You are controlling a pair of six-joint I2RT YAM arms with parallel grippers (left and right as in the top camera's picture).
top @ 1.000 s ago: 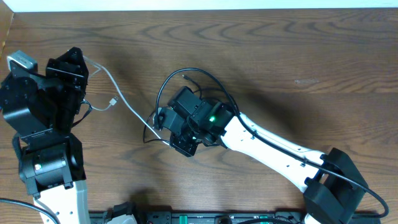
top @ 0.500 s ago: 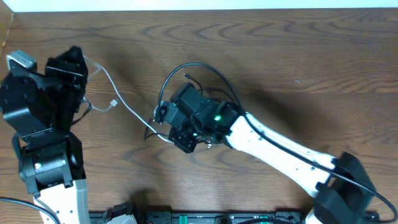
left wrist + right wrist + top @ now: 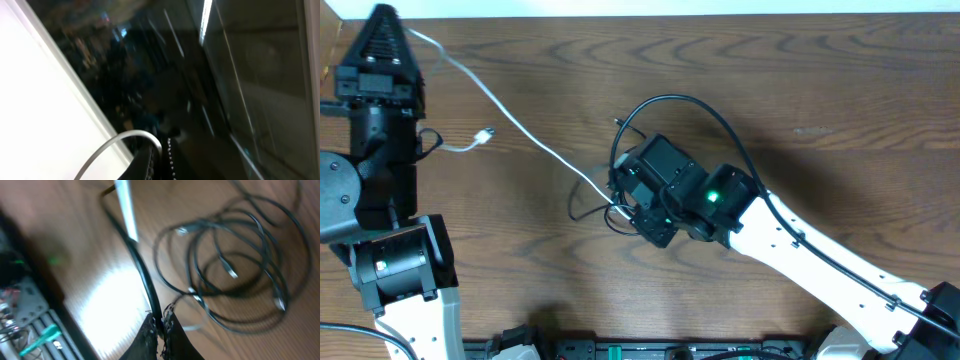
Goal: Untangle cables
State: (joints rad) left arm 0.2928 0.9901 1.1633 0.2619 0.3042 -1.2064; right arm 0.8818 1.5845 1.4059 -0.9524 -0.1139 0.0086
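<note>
The white cable (image 3: 520,125) runs in a taut slant from my left gripper (image 3: 388,22), raised at the far left, down to the tangle by my right gripper (image 3: 618,196). Its loose plug end (image 3: 485,133) hangs near the left arm. In the left wrist view the white cable (image 3: 120,140) arcs into the shut left gripper (image 3: 161,156). A black cable (image 3: 142,277) passes between the fingers of my right gripper (image 3: 161,322), which is shut on it. Black cables (image 3: 235,265) lie coiled on the table beyond it, and a black loop (image 3: 670,100) arches over the right gripper.
The wooden table (image 3: 840,90) ends in a pale strip at the far edge, close to the raised left gripper. A black equipment rail with green parts (image 3: 650,352) runs along the near edge. The right arm's white link (image 3: 820,270) crosses the lower right.
My left gripper has risen and swung toward the far edge, pulling the white cable straight. My right gripper has shifted right with the black cable, dragging the loops along.
</note>
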